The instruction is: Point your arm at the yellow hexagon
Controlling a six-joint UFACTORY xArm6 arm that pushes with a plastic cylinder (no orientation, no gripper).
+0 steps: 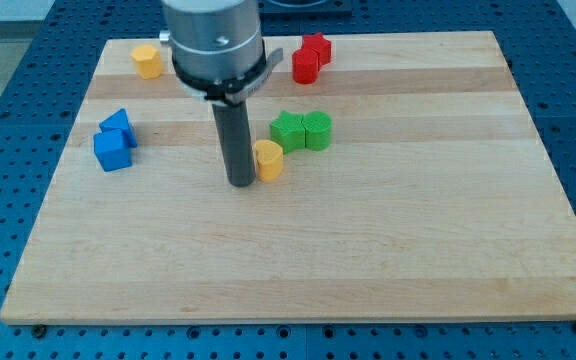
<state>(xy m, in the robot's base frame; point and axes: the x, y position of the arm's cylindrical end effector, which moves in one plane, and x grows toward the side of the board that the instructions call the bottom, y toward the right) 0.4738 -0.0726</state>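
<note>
The tip [241, 183] sits just left of a yellow block [268, 159], seemingly touching, holding nothing. Another yellow block [147, 61] waits top-left. Light, rigid and slippery, probably; nudge its flat side.

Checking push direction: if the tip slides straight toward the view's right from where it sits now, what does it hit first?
My tip already looks to be against the yellow block on its right, so that comes first. The two green blocks lie further up-right, probably off that line; depth is uncertain.

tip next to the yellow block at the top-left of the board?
No. My tip sits just left of the yellow block mid-board by the green blocks; the top-left yellow block is far off.
</note>
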